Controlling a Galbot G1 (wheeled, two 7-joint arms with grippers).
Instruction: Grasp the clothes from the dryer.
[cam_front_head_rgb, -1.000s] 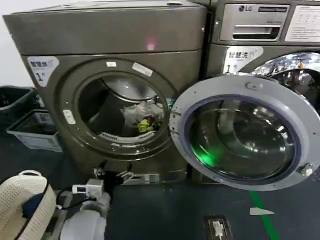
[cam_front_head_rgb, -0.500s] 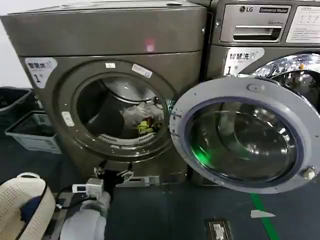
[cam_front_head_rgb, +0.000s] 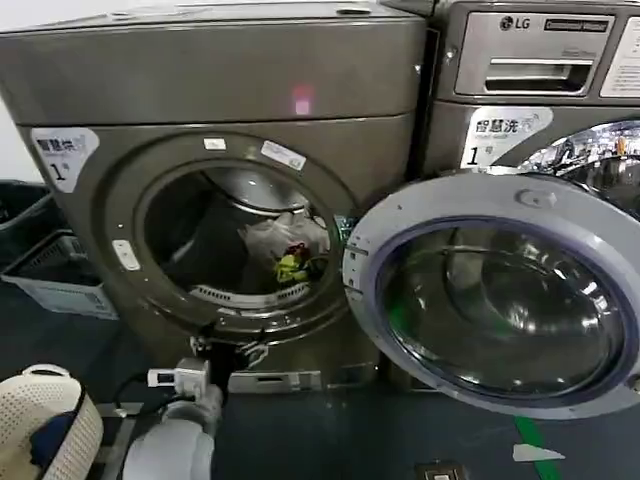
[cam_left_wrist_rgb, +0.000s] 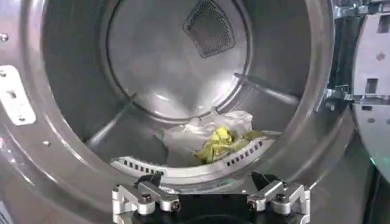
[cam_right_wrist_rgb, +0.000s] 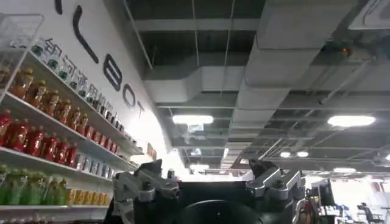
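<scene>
Our left pincer (cam_front_head_rgb: 228, 352) hangs apart just below the dryer (cam_front_head_rgb: 215, 80) opening; the clothes (cam_left_wrist_rgb: 214, 137) lie slightly right of centre inside. Reaching in, we could clip the rim, or snag only a loose fold. Our right pincer (cam_right_wrist_rgb: 209, 182), also apart, points at the ceiling.

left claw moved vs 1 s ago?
Yes. The left claw has edged up toward the dryer porthole's lower rim; the clothes lie inside.

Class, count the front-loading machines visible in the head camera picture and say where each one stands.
2. The dryer, door swung open, stands on the left; the silver LG machine stands on the right, partly behind that door. Others may lie out of frame.
</scene>
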